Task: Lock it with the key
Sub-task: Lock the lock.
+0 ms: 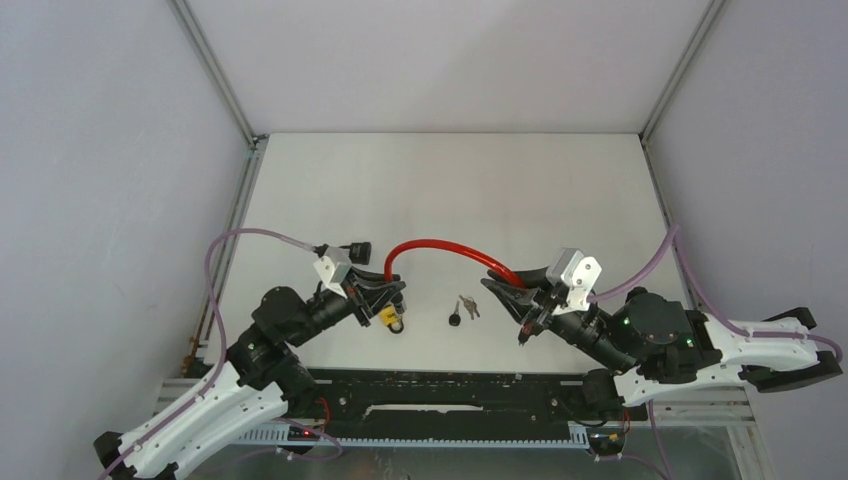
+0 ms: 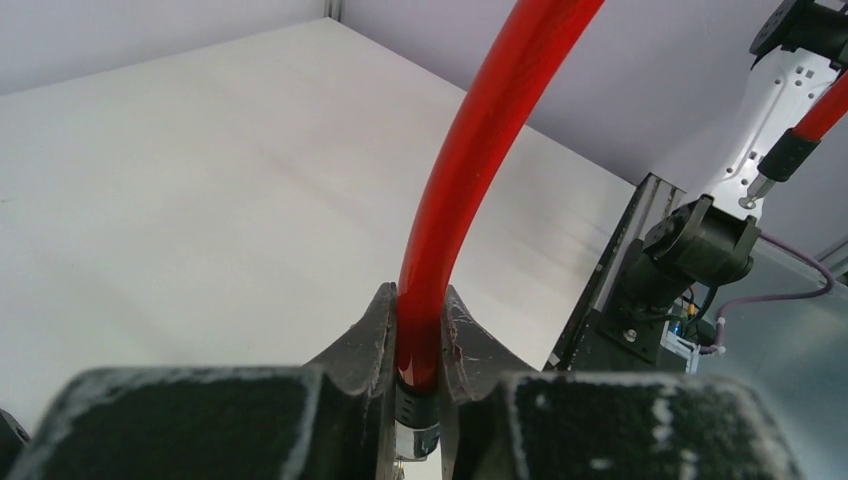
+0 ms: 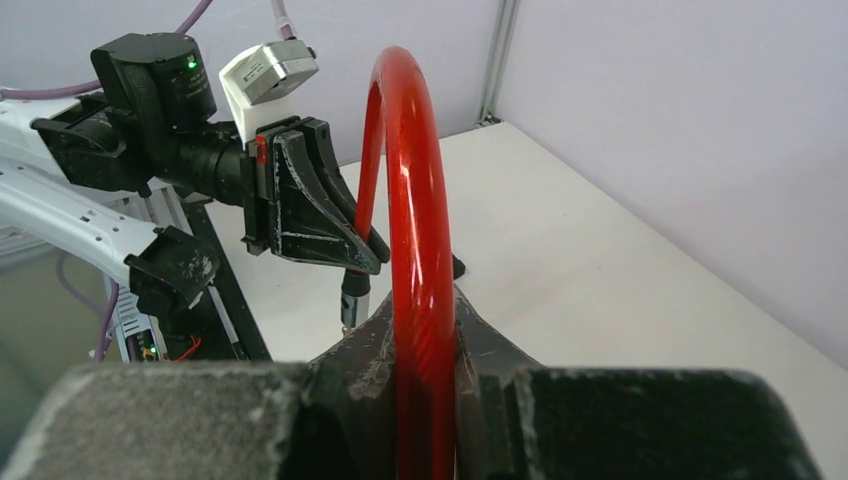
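Note:
A red cable (image 1: 440,246) arches above the table between my two grippers. My left gripper (image 1: 385,293) is shut on one end of it; in the left wrist view the fingertips (image 2: 378,312) pinch the cable (image 2: 470,150) just above its black collar and metal tip (image 2: 420,405). My right gripper (image 1: 507,292) is shut on the cable (image 3: 415,220) near the other end, whose collar and metal tip (image 2: 775,170) show in the left wrist view. A small yellow padlock (image 1: 388,317) lies just below the left gripper. A bunch of keys (image 1: 463,309), one black-headed, lies on the table between the grippers.
The white tabletop (image 1: 450,190) is boxed in by grey walls and metal frame posts (image 1: 215,65). A black rail (image 1: 450,390) runs along the near edge between the arm bases. Purple cables (image 1: 215,270) loop beside each arm.

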Tool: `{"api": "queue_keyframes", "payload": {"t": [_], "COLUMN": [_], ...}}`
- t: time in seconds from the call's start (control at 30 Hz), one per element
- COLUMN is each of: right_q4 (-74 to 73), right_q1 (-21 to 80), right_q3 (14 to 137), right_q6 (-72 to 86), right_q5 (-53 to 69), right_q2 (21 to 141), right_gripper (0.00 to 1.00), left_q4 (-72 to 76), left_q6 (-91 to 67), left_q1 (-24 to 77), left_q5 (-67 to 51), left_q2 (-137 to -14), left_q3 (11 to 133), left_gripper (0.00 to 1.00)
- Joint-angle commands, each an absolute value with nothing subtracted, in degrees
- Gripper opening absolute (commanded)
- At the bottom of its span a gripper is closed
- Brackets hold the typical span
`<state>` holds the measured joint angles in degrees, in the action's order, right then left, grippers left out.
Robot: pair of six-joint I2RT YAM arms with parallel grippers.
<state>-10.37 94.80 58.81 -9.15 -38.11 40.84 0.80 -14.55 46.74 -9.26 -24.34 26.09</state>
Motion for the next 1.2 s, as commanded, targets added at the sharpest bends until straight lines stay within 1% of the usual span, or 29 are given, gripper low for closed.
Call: {"api": "queue_keyframes", "payload": {"t": [0.0,0.13,0.27,0.33,0.4,0.57,0.7,0.77,0.87,1.03,1.17], "right_q4": [-6.7,-6.7,-7.4,-7.4,-6.2,-5.4,-9.6,-12.5,-17.4,-22.0,-18.9], "right_q1": [93.8,92.6,91.6,90.8,90.0,86.6,83.9,82.5,79.4,72.1,63.3], "right_q3": [59.8,59.7,59.7,58.9,56.9,52.7,52.2,52.2,52.1,49.5,44.7], "right_q6": [-7.1,-6.4,-5.1,-4.6,-4.0,-0.8,1.9,3.2,6.5,14.3,18.9], "right_q5": [-37.2,-36.4,-36.3,-36.9,-37.8,-36.6,-32.6,-30.2,-27.2,-25.9,-19.8], "right_q2": [40.1,40.5,40.5,40.2,39.4,36.5,34.9,34.4,34.5,36.3,37.0], "right_gripper": [0.08,0.12,0.26,0.32,0.34,0.37,0.38,0.41,0.49,0.52,0.55], "left_q4": [2.9,0.7,-2.7,-3.5,-4.0,-4.0,-4.5,-4.7,-4.9,-4.9,-4.8], "left_q6": [-16.0,-15.9,-16.3,-15.9,-15.3,-13.6,-13.0,-12.7,-12.3,-10.9,-9.4], "left_q1": [46.5,46.6,46.6,46.6,46.5,46.5,46.6,46.5,46.5,46.6,46.6], "left_q5": [-8.1,-6.4,0.7,4.6,7.9,9.3,10.7,10.8,11.1,10.7,9.2], "left_q2": [-24.2,-25.7,-24.7,-23.7,-22.6,-21.6,-21.2,-21.1,-20.9,-20.4,-19.9], "left_q3": [27.8,29.5,30.7,31.1,31.4,31.8,32.1,32.5,33.1,34.0,34.2], "left_gripper": [0.00,0.00,0.00,0.00,0.00,0.00,0.00,0.00,0.00,0.00,0.00]}}
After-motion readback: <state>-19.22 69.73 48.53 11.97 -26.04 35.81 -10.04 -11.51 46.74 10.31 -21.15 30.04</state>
